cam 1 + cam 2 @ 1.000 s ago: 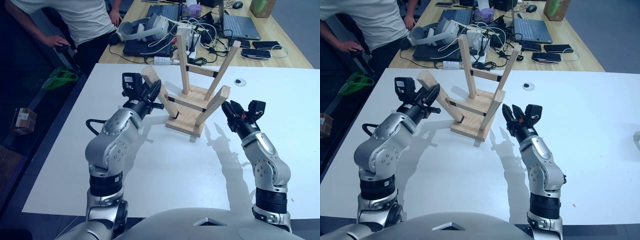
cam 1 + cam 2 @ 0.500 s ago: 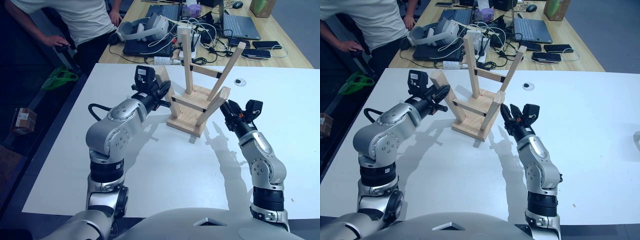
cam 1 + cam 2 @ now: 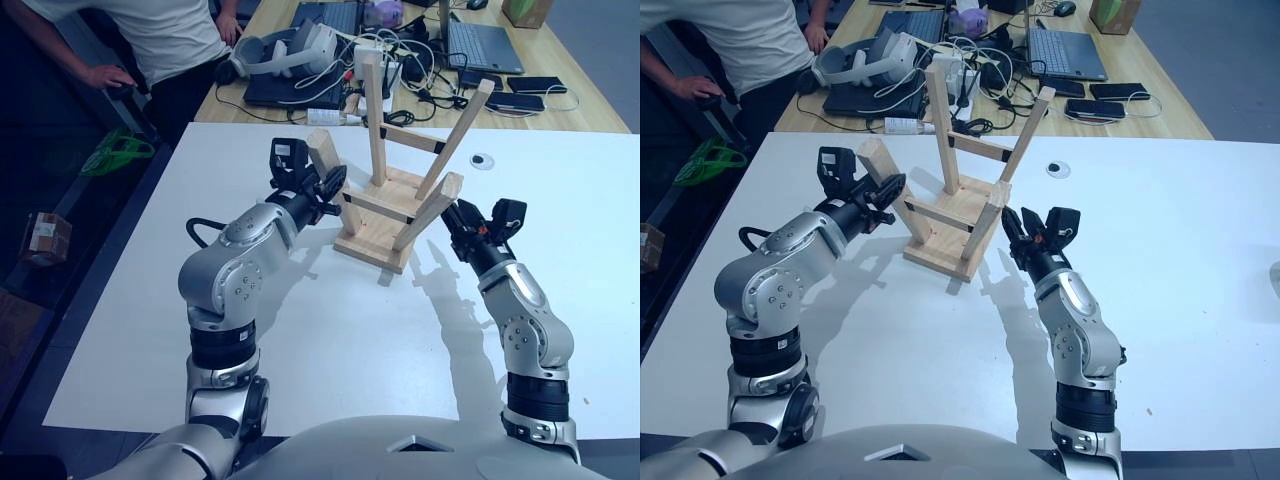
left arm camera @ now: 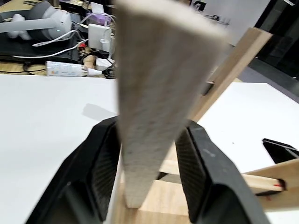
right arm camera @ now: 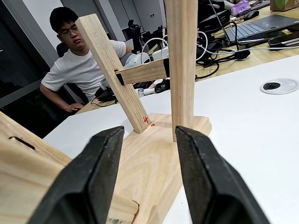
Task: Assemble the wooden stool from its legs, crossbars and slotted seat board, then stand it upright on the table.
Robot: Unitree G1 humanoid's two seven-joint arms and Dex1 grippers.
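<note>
The wooden stool (image 3: 385, 205) rests upside down on the white table (image 3: 330, 340), seat board (image 3: 372, 245) flat and its legs pointing up, joined by crossbars (image 3: 412, 140). My left gripper (image 3: 318, 190) is opening around the leg (image 4: 159, 74) at the stool's left side, its fingers (image 4: 100, 158) beside both faces. My right gripper (image 3: 457, 218) is open just right of the near right leg (image 3: 425, 212). In the right wrist view the fingers (image 5: 96, 177) stand apart, with the seat board (image 5: 149, 168) beyond them and nothing held.
A wooden desk (image 3: 560, 100) behind the table carries laptops, a headset (image 3: 295, 50), phones and cables. A round cable hole (image 3: 483, 160) sits at the table's back right. A person (image 3: 160, 40) stands at the far left corner. Bare tabletop lies in front of the stool.
My left gripper has moved right and toward the stool with the leg in it; that leg and the rest now stand more upright. The right gripper has barely moved.
</note>
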